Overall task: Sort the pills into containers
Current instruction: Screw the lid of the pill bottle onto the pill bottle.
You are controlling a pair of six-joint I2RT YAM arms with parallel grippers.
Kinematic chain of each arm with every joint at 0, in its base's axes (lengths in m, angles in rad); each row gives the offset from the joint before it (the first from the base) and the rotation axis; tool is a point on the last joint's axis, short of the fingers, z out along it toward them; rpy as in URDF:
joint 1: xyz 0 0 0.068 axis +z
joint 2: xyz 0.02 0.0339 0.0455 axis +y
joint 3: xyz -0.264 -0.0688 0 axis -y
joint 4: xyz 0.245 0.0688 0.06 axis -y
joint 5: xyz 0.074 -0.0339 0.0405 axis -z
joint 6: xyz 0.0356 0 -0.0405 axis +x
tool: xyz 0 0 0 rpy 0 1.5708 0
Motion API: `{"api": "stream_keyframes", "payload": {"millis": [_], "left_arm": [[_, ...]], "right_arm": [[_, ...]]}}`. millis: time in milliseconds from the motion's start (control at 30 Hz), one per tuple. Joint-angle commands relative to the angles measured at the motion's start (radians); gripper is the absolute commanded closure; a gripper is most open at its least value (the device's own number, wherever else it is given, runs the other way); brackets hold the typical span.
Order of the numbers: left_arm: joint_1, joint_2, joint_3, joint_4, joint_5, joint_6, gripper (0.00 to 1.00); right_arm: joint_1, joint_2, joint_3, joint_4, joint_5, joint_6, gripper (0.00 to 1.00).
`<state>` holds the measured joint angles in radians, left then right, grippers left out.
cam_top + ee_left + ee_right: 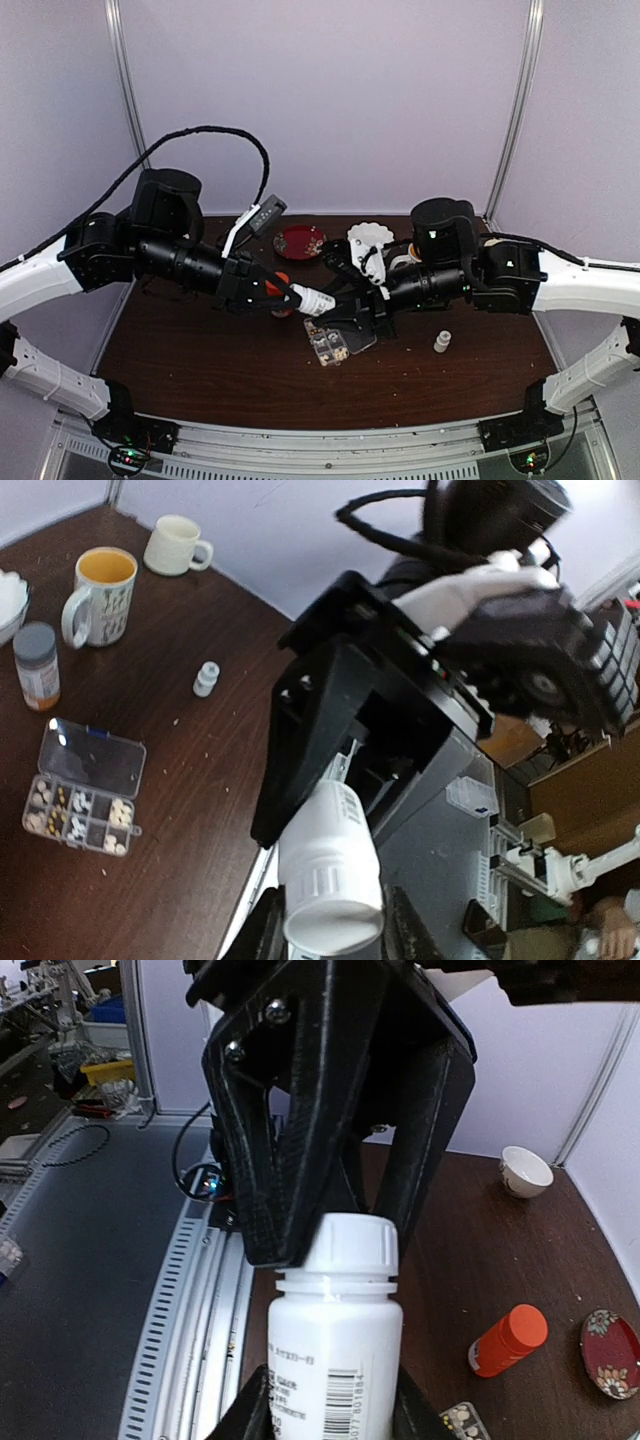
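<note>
seeing both arms meet over the middle of the desk (200, 350) with one white bottle (314, 300) held between them. right jaws are grasping the bottle body, with the barcode label facing that wrist cam. left jaws are clenched on the ribbed cap (350, 1245), one finger on each side. we mark the pill box (330, 346) flat on the desk, just on the near side of the bottle in the top view, its clear lid (95, 760) swung open and lying back. pills (120, 812) sit in its cells, whitish in some and yellowish-brown in others, too small for us to count. a small white bottle (206, 678) stands apart from the box. a grey-capped bottle (37, 665) and two mugs (100, 595) stand further back. an orange bottle (508, 1340) stands upright near a red plate (610, 1352)
</note>
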<state>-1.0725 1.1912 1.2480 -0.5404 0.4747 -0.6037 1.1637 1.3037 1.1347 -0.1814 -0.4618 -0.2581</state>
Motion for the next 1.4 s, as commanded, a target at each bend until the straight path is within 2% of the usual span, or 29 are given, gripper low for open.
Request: {"api": "stream_keyframes", "payload": {"millis": [0,133,267,467,667,700,867,1100,1200,1233,1367], "left_arm": [[-0.046,-0.022,-0.021,0.085,-0.02,0.322,1.0],[-0.051,-0.034,-0.045,0.084,-0.038,0.544,1.0],[-0.058,-0.034,-0.05,0.073,-0.028,0.84,1.0],[-0.082,-0.018,0.033,-0.016,-0.123,1.197,1.0],[-0.11,-0.061,-0.011,-0.073,-0.171,1.789,1.0],[-0.116,-0.066,-0.017,-0.072,-0.204,1.897,1.0],[-0.169,-0.066,-0.069,0.012,-0.421,2.201,1.0],[-0.238,-0.084,-0.277,0.303,-0.777,2.625,1.0],[-0.25,-0.096,-0.329,0.402,-0.839,2.725,0.99],[-0.252,-0.099,-0.337,0.428,-0.842,2.729,0.95],[-0.251,-0.123,-0.344,0.479,-0.806,2.602,0.61]], "right_arm": [[-0.025,0.011,0.099,0.137,-0.303,0.135,1.0],[-0.054,0.01,0.073,0.213,-0.385,0.23,1.0],[-0.067,0.02,0.077,0.228,-0.428,0.3,1.0],[-0.08,0.014,0.051,0.244,-0.448,0.359,1.0],[-0.081,0.022,0.035,0.253,-0.457,0.387,1.0],[-0.081,0.024,0.036,0.242,-0.452,0.387,1.0],[-0.086,0.041,0.036,0.239,-0.456,0.413,1.0],[-0.107,0.044,0.006,0.3,-0.437,0.492,1.0],[-0.11,0.035,-0.009,0.307,-0.413,0.494,1.0],[-0.111,0.032,-0.013,0.302,-0.402,0.49,1.0],[-0.111,0.015,-0.015,0.235,-0.355,0.428,1.0]]}}
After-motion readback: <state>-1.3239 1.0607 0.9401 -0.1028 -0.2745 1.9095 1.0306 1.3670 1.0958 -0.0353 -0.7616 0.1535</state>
